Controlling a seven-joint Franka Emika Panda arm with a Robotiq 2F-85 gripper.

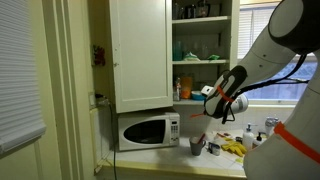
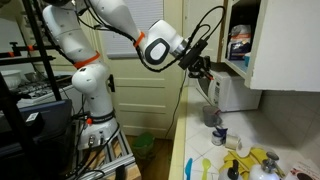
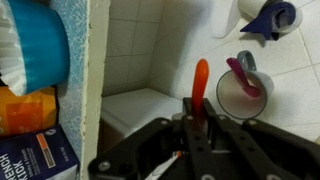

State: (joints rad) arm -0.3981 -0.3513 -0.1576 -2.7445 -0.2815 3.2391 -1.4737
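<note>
Orange plastic or silicone, by the look of it: a slim utensil (image 3: 201, 85) is gripped at one end by the end effector (image 3: 197, 125), jaws closed on it, the rest sticking out ahead. It's judged light and fairly stiff, but smooth and thin enough to swivel in the grip, so it's probably best held firmly along the shaft. Beyond its tip, a cup (image 3: 240, 90) with a pink utensil (image 3: 243, 70) in it is seen on the bench (image 3: 295, 95), near the microwave (image 3: 140, 105). The arm (image 2: 62, 35) is stretched out high over the bench, wrist tipped down, beside the open cabinet (image 1: 140, 55).
</note>
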